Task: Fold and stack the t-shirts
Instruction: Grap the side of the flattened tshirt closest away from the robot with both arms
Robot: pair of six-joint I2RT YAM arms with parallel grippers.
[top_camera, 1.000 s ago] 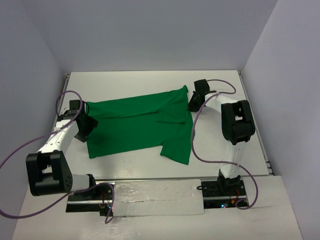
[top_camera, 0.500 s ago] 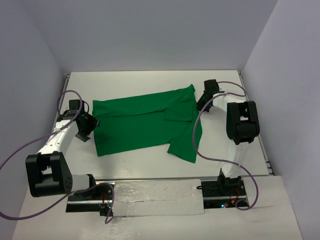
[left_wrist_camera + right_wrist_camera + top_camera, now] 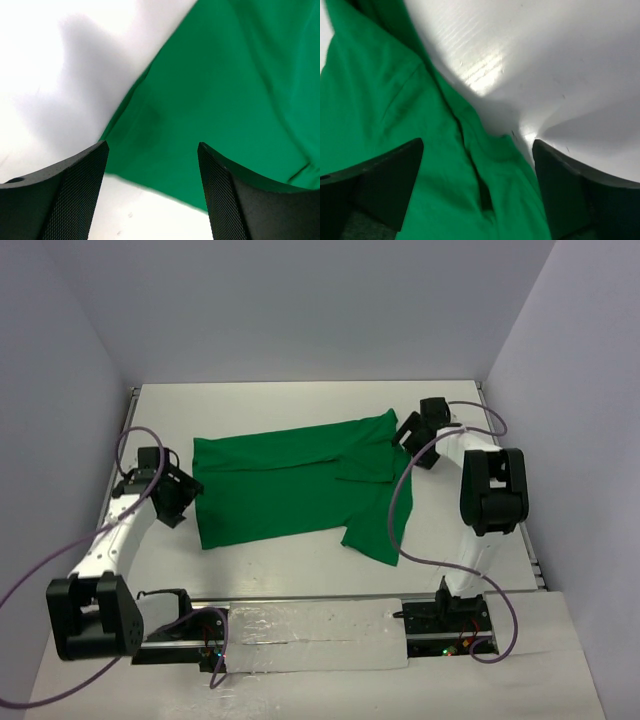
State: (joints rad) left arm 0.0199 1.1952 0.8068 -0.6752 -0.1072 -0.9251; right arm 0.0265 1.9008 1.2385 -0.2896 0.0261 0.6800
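Green t-shirt lies spread out in the middle of the white table, plain and a bit wrinkly. Toward the table's left side, the left gripper has its fingers spread wide, holding nothing. Toward the table's right side, the right gripper does too.

A white, flat, matte counter carries one thing: a plain, bright-green short-sleeved cloth t-shirt. The t-shirt lies spread on its middle, long side running left to right and slightly tilted, its right end farther back than its left. At that right end the cloth is creased and doubled over itself, and a flap reaches toward the near edge. Bare counter shows on every side of the t-shirt, widest beyond its right end.
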